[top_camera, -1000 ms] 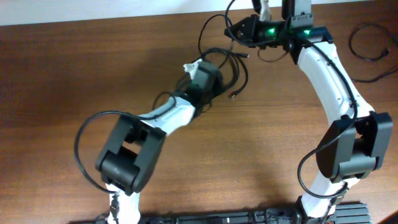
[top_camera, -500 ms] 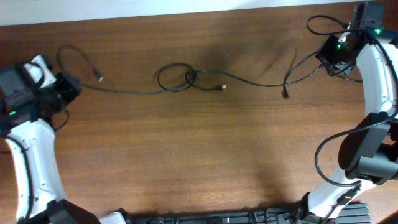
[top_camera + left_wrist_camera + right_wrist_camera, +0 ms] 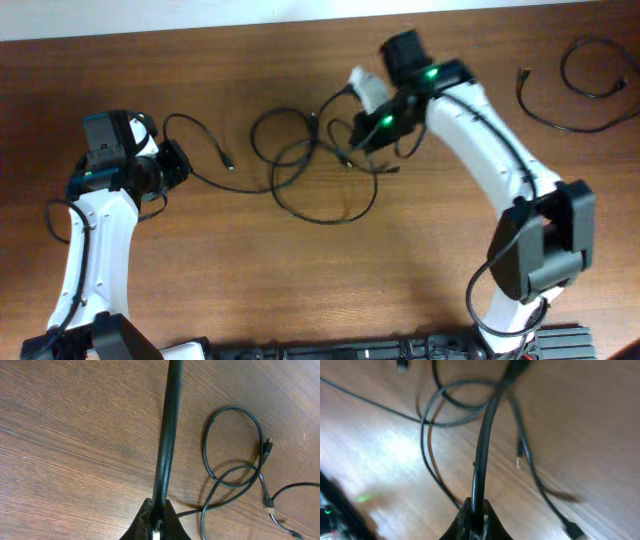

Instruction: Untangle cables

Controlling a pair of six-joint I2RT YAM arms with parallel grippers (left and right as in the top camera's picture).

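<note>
Two hands are clenched on the cables (image 3: 312, 160), whose knot of crossing loops lies near the middle of the desk (image 3: 200, 290), toward its far edge. The left hand (image 3: 172, 166) sits close to the left edge, clamped on one cord that runs from it across to the knot. In the left wrist view that cord rises straight from between the shut fingers, with a slack loop (image 3: 206, 445) lying flat on the wood beyond. The right hand (image 3: 362, 132) is at the knot's right side, pinching another strand, which its own camera shows leading up into the crossings. Holding from opposite sides looks meant to let one hand draw a cord out while the other anchors the bundle. A loose plug (image 3: 230, 165) lies near the left hand. One further cord (image 3: 600, 95) lies alone by the far right corner, apparently already freed. The others look interlaced, so the job seems partway through.
</note>
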